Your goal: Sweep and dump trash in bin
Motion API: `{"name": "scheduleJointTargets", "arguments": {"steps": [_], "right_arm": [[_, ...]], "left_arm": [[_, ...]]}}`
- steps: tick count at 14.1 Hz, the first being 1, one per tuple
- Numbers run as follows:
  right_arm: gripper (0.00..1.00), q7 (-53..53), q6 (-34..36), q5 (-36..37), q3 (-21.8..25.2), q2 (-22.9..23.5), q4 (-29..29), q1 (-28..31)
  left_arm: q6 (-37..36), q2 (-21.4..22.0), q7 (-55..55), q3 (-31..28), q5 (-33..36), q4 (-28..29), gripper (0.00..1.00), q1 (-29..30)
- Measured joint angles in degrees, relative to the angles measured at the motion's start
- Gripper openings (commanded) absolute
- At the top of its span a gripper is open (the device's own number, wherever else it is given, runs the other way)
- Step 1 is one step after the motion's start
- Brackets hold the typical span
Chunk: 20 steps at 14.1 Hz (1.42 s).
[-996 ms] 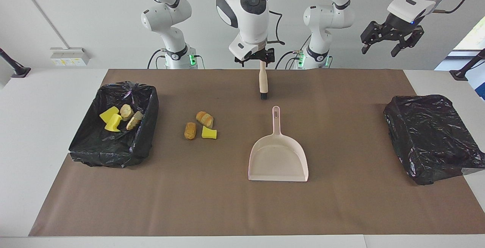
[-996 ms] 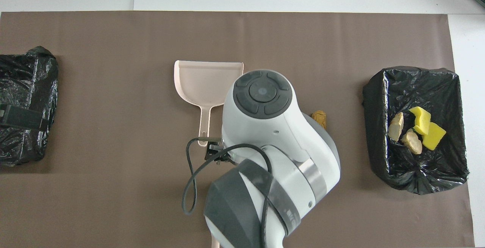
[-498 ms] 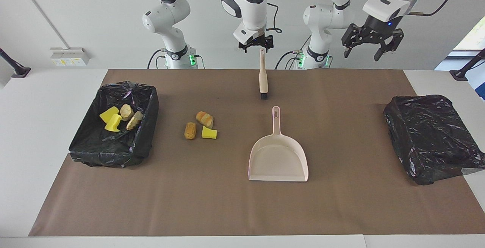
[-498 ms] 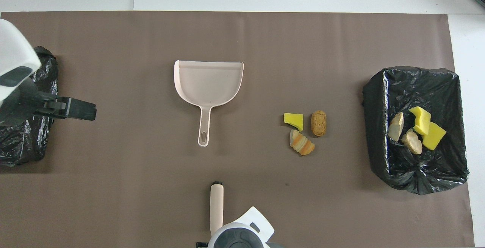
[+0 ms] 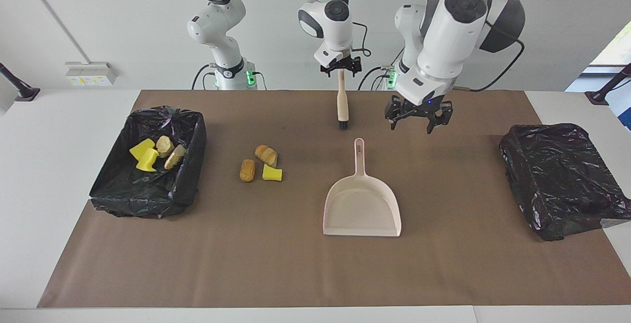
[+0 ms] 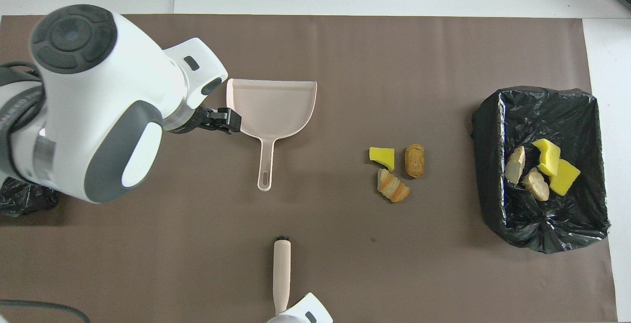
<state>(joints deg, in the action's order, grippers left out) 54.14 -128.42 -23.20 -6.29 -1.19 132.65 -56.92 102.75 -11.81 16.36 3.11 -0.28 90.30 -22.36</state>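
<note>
Trash (image 5: 261, 163) is split right now: three scraps (two bread-ish lumps plus a yellow sponge bit) sit loose on the brown mat (image 5: 443, 264) between the lined bin (image 5: 113, 192) and the dustpan (image 5: 362, 207), and four more are already lying in that bin at the right arm's end of the table.

Handling-wise, my guess is these are super light, squishy and a bit springy, so they'll roll or bounce if hit hard. Gentle strokes into the pan mouth beat pinching them. The pan looks like stiff thin plastic, and its long handle, which points toward the robots, is the obvious place to hold.

Left gripper (image 5: 419, 120) hangs over the mat just beside that handle, toward the left arm's end, jaws spread wide and empty. Right gripper (image 5: 341, 68) is up over the top of the brush (image 5: 342, 105) handle, jaws apart, and I can't tell if it's touching it.

A second black-bagged bin (image 5: 559, 180) sits at the left arm's end.
</note>
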Motion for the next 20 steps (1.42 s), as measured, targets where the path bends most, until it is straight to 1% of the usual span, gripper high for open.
{"name": "scheduleJointTargets", "arguments": {"steps": [3, 4, 5, 6, 8, 10, 11, 12, 14, 15, 17, 19, 20], "right_arm": [[1.00, 0.7, 0.0, -0.2, 0.0, 0.0, 1.7, -1.6], [0.93, 0.8, 0.0, -0.3, 0.0, -0.4, 2.3, -1.9], [0.81, 1.3, 0.0, -0.5, 0.0, -0.7, 2.6, -2.2], [0.62, 1.7, 0.0, -0.5, 0.0, -0.9, 2.7, -2.4], [0.00, 1.9, 0.0, -0.5, 0.0, -1.1, 2.8, -2.5], [0.00, 2.9, -1.0, -0.5, 0.0, -1.1, 2.8, -2.5], [0.00, 4.3, -2.4, -0.5, 0.0, -1.1, 2.8, -2.5], [0.00, 5.5, -3.3, -0.5, 0.0, -1.1, 2.8, -2.6], [0.00, 6.3, -3.5, -0.5, 0.1, -1.1, 2.8, -2.6], [0.00, 6.3, -3.4, -0.5, 0.1, -1.1, 2.8, -2.6], [0.00, 6.3, -2.5, -0.4, 0.3, -1.4, 2.7, -2.6], [0.00, 6.3, 2.5, 0.9, 0.8, -3.6, 2.3, -1.8], [0.00, 6.3, 5.7, 2.0, 0.8, -5.6, 2.1, -0.5]], "left_arm": [[9.6, -5.0, 6.4, 0.1, 0.2, 3.9, 1.00, -3.8], [12.2, -5.7, 7.4, 0.1, 0.2, 5.6, 1.00, -4.4], [14.1, -6.0, 7.8, 0.1, 0.2, 7.5, 1.00, -4.7], [15.8, -6.0, 7.9, 0.1, 0.2, 9.0, 1.00, -4.8], [19.9, -6.0, 7.9, 0.1, 0.2, 12.5, 1.00, -5.3], [22.3, -6.0, 7.9, 0.1, 0.2, 15.0, 1.00, -5.9], [22.6, -6.0, 7.9, 0.1, 0.2, 15.6, 0.96, -6.0], [23.0, -6.1, 7.9, 0.1, 0.2, 16.0, 0.80, -6.2], [23.5, -6.1, 7.9, 0.1, 0.2, 16.2, 0.33, -6.3], [23.6, -6.1, 7.9, 0.1, 0.2, 16.2, 0.27, -6.4], [23.7, -6.2, 7.9, 0.1, 0.2, 16.2, 0.27, -6.4], [23.7, -6.3, 7.9, 0.1, 0.2, 16.3, 0.11, -6.4], [23.7, -6.3, 7.9, 0.0, 0.3, 16.3, 0.07, -6.4]]}}
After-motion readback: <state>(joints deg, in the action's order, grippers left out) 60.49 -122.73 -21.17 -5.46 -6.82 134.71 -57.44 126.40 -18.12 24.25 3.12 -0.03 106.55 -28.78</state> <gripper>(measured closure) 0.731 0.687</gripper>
